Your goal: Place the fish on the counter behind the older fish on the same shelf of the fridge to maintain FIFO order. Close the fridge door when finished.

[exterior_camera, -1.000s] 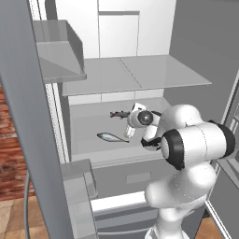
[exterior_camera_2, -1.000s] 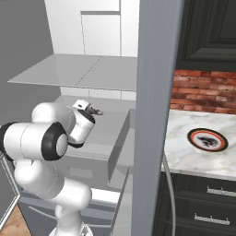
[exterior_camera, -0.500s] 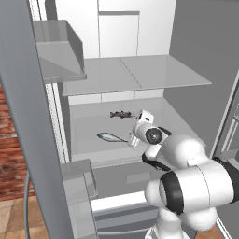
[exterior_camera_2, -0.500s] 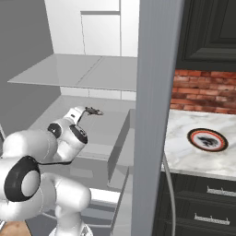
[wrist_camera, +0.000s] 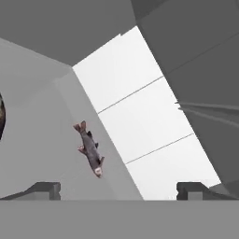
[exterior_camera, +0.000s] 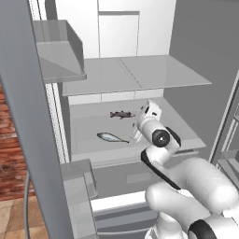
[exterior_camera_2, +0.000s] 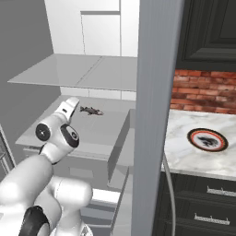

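Lying on the shelf (exterior_camera: 88, 140) of the fridge (exterior_camera: 196, 56), the fish (exterior_camera: 122, 114) sits toward the back wall, while the older fish (exterior_camera: 111, 137) rests nearer the shelf's front edge, so the slim silvery one would be reached first and the dark stubby one later, which is what a first-in-first-out order asks for. Both fish lie flat and apart from each other, neither touching the back wall as far as can be told. Just beside the older fish, toward the shelf's right part, the gripper (exterior_camera: 142, 125) hangs with its fingers (wrist_camera: 44, 189) spread wide and nothing between them; in the hand view the fish lies on the shelf beyond the tips, free of them. That open, empty stance suits a release already made, by my judgement, with the placing part apparently done. Beside the fridge the counter (exterior_camera_2: 184, 154) carries a plate (exterior_camera_2: 207, 139) with a dark shape on it. Both fridge doors (exterior_camera_2: 154, 115) stand open, so closing them looks like the step left, once the arm is clear of the shelf
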Controlling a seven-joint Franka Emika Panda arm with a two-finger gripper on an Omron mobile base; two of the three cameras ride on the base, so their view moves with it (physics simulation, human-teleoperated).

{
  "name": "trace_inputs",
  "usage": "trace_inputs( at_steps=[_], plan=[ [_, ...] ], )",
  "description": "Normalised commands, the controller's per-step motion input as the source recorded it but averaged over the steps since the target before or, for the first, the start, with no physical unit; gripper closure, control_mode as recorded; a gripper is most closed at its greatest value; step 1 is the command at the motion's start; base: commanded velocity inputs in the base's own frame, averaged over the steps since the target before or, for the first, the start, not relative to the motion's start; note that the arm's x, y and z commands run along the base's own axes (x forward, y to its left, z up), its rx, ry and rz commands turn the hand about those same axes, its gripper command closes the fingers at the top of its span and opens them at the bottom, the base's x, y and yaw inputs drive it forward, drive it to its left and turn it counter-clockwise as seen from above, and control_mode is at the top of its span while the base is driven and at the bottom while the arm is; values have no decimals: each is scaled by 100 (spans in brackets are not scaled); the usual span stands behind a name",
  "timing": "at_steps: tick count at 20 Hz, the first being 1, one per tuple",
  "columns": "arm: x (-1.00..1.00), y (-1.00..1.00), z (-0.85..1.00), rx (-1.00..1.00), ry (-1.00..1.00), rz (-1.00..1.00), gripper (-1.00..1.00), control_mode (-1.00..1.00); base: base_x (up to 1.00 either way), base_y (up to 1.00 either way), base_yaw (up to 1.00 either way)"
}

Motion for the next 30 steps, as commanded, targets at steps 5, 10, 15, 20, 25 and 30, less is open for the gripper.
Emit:
trace_inputs(
  at_steps=[5, 10, 15, 20, 25, 30],
  plan=[
    [-65, 0, 87, 0, 3, -13, -100, -100, 0, 0, 0],
    [-89, 0, 27, 0, 9, -19, -100, -100, 0, 0, 0],
    [-100, 0, 0, 0, 2, -21, -100, -100, 0, 0, 0],
    [-85, -26, 0, 0, 8, -12, -100, -100, 0, 0, 0],
    [-39, -75, 0, 5, 8, -1, -100, -100, 0, 0, 0],
    [-3, -38, -16, 3, 4, -6, -100, -100, 0, 0, 0]
  ],
)
